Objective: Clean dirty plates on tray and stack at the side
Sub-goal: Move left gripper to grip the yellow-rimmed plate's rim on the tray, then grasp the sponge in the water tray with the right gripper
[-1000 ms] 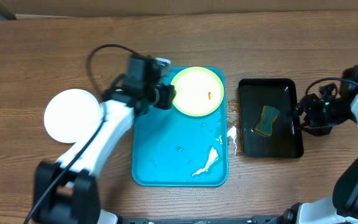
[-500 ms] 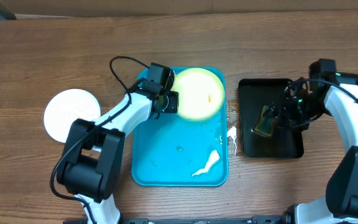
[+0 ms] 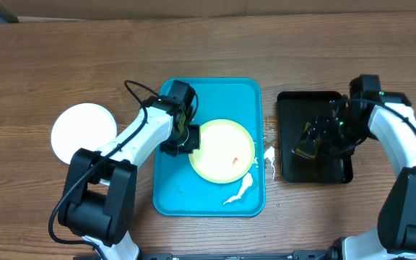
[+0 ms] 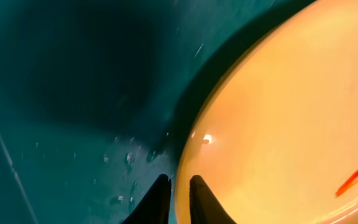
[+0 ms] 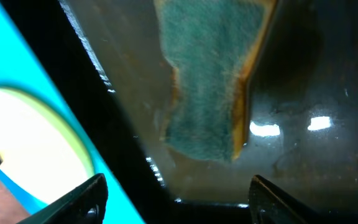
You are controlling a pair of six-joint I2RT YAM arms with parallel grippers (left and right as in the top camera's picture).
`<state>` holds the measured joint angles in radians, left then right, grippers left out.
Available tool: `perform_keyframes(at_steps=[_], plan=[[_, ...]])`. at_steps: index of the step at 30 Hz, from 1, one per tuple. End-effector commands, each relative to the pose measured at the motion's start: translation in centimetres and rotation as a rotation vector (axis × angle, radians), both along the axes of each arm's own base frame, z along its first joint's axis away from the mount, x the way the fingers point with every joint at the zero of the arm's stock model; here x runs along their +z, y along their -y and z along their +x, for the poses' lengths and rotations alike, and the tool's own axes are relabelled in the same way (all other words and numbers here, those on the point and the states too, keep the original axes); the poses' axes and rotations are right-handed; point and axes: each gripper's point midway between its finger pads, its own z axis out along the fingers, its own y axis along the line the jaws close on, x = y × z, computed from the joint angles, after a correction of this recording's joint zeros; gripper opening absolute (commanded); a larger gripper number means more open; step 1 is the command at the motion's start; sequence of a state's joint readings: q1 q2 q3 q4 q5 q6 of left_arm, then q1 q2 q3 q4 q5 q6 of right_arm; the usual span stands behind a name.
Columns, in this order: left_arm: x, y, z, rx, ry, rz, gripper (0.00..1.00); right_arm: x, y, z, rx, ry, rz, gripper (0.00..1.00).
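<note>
A pale green-rimmed plate (image 3: pixel 222 150) with a small orange smear lies in the middle-right of the turquoise tray (image 3: pixel 172 189). My left gripper (image 3: pixel 188 141) is shut on the plate's left rim; in the left wrist view the fingers (image 4: pixel 179 193) pinch the rim of the plate (image 4: pixel 278 118). A white plate (image 3: pixel 84 133) lies on the table left of the tray. My right gripper (image 3: pixel 322 139) is open above the green sponge (image 3: pixel 310 140); in the right wrist view the sponge (image 5: pixel 207 81) lies ahead of the spread fingers (image 5: pixel 176 193).
The sponge rests in a wet black tray (image 3: pixel 338 170) right of the turquoise tray. White foam streaks (image 3: pixel 243 188) lie on the tray's lower right and on the table by its right edge (image 3: pixel 269 154). Bare wooden table lies behind and in front.
My left gripper has dragged the green-rimmed plate from the tray's far right corner to its middle. My right gripper has shifted slightly over the sponge.
</note>
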<state>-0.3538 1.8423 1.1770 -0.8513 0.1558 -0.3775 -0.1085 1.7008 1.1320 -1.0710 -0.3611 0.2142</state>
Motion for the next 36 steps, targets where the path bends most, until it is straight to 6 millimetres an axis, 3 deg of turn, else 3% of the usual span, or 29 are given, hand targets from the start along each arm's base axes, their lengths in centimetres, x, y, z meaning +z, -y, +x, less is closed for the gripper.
perform_keyframes(at_steps=[1,6,10,13,17,18,20,22,23,25,29,34,36], plan=[[1.0,-0.3,-0.6,0.051,-0.017,0.004,0.18,-1.4,-0.2,-0.7,-0.018,0.004,-0.014,0.66],[1.3,0.6,-1.3,0.043,-0.05,-0.051,0.25,-4.2,0.8,-0.3,-0.074,0.041,-0.132,0.52],[2.2,1.4,-1.5,0.005,-0.043,-0.108,0.27,-5.1,1.6,0.0,-0.067,0.063,-0.27,0.2],[3.5,1.5,-1.5,-0.022,-0.007,-0.12,0.27,-5.0,0.8,-0.7,-0.031,0.04,-0.278,0.04],[5.7,1.5,-1.3,-0.054,0.063,-0.14,0.3,-4.0,0.7,-1.2,-0.014,0.002,-0.28,0.04],[6.2,1.5,-1.2,-0.059,0.078,-0.145,0.3,-3.6,0.8,-1.2,-0.013,-0.006,-0.287,0.08],[6.9,1.4,-1.0,-0.059,0.108,-0.143,0.35,-2.7,1.2,-0.8,-0.014,-0.002,-0.312,0.27],[7.1,1.2,-0.7,-0.057,0.128,-0.133,0.46,-1.9,1.3,-0.1,-0.018,0.02,-0.321,0.41],[7.1,1.2,-0.6,-0.057,0.135,-0.129,0.53,-1.7,1.4,0.5,-0.022,0.039,-0.323,0.46],[6.8,1.2,-0.4,-0.058,0.136,-0.12,0.57,-1.5,1.3,1.6,-0.03,0.083,-0.318,0.5],[5.6,1.2,0.0,-0.061,0.119,-0.111,0.59,-2.3,1.2,2.6,-0.039,0.122,-0.316,0.46],[3.7,1.2,-0.2,-0.069,0.069,-0.093,0.59,-5.4,1.2,1.5,-0.038,0.071,-0.317,0.36],[2.8,1.2,-0.3,-0.069,0.044,-0.086,0.59,-6.5,1.3,0.6,-0.05,0.029,-0.322,0.2]])
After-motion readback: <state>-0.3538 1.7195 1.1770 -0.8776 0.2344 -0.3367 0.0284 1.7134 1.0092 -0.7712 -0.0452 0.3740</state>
